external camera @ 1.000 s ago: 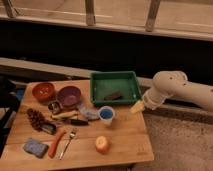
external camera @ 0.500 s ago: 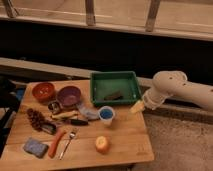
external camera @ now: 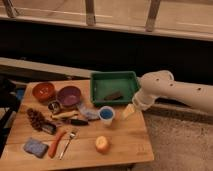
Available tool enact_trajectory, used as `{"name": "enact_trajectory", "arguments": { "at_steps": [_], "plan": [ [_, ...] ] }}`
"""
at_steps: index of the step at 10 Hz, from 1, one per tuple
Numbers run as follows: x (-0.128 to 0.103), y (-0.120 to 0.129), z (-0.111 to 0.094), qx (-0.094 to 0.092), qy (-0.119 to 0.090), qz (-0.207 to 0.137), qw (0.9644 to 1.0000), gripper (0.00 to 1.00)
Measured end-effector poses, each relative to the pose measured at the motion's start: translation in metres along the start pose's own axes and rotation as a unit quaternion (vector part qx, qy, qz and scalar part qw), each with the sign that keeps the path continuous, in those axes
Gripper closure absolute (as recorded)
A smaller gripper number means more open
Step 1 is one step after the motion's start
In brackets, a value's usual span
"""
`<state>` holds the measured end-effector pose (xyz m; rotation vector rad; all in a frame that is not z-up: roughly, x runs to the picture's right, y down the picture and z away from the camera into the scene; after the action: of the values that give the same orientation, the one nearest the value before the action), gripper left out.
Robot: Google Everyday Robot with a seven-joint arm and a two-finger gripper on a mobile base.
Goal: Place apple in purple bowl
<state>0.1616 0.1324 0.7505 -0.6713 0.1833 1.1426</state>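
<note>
The apple (external camera: 102, 144), small, round and yellow-orange with a paler side, sits on the wooden table (external camera: 127, 142) near its front edge, in front of the blue cup (external camera: 106, 114) and well apart from the purple bowl (external camera: 68, 96); that bowl, round, shallow and dull mauve, stands at the back left, just beside an orange-red bowl (external camera: 44, 91); a green rectangular tray (external camera: 114, 74) lies behind the cup; the gripper (external camera: 129, 111) hangs over the table's right edge beside the cup, fingers apart, holding nothing.

White tubular arm (external camera: 176, 91) (bulbous joint) carries pale gripper (external camera: 129, 111) over table (external camera: 131, 146).
</note>
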Motion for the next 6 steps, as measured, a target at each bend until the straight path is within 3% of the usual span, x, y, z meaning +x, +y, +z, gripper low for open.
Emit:
{"name": "enact_trajectory", "arguments": {
  "at_steps": [5, 6],
  "plan": [
    [0.031, 0.060, 0.025, -0.010, 0.034, -0.068, 0.9971, 0.20],
    [0.040, 0.079, 0.028, -0.020, 0.050, -0.105, 0.9930, 0.20]
  ]
}}
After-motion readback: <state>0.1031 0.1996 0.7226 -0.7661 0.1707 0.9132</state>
